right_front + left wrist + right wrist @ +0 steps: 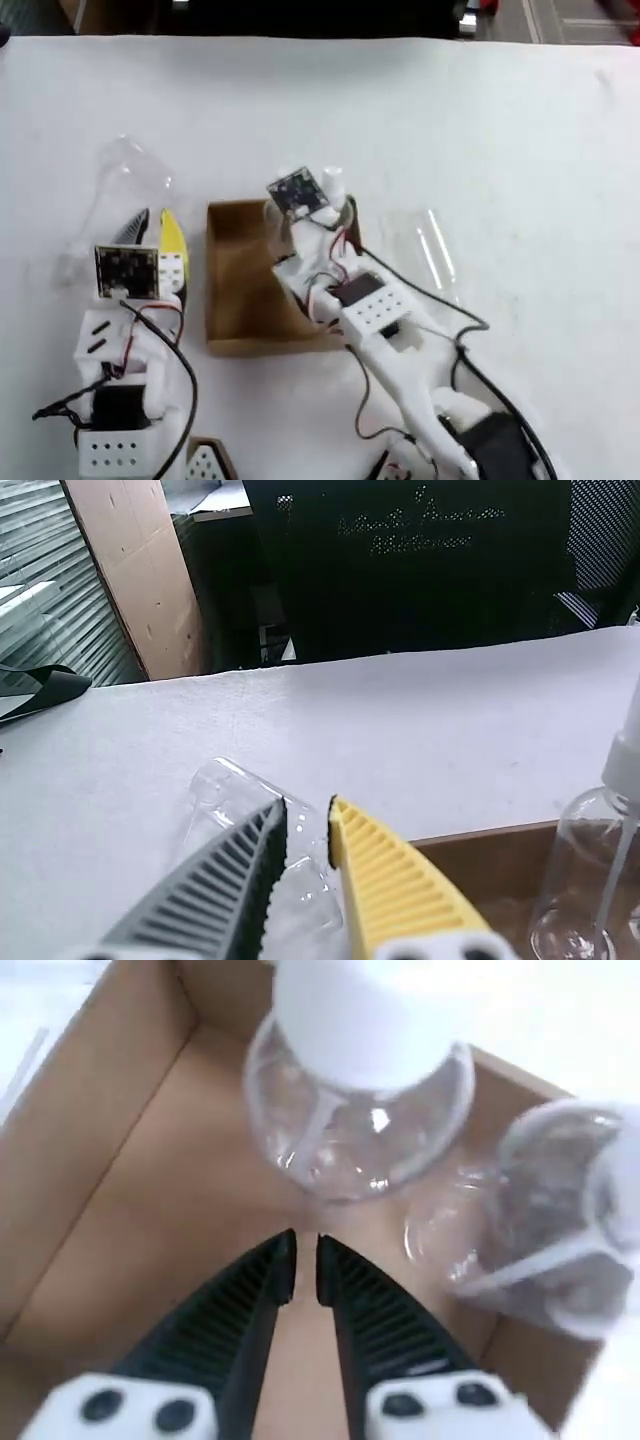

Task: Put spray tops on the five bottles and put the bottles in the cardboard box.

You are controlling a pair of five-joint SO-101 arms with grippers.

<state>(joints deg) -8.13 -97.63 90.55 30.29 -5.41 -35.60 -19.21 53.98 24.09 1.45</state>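
High view has the cardboard box [250, 345] toward the near edge of the worktop [400, 110], about midway along it, with my right arm reaching down inside; right wrist view puts my right gripper [305, 1250] low over the box floor, jaws pulled nearly together with only a thin slit and nothing in it; two bottles wearing white spray tops [360, 1010] stand in the box's far right corner, the first capped bottle [350, 1140] just ahead of me and the second capped bottle [540, 1230] right beside it; touching or not, can't say. My left gripper [308, 825] hangs over the near end of a bare bottle [235, 795] lying on its side just off the box's left wall; honestly can't tell if I've got hold of it or not. Another bare bottle [435, 250] lies off the box's right wall, and a third lies on the left beside the first. My worry: those capped ones look empty and light, so a sloppy lift or swing out of the box could tip them like skittles; and the lying bottle is round and slick, so an off-centre pinch may send it rolling away across the worktop.
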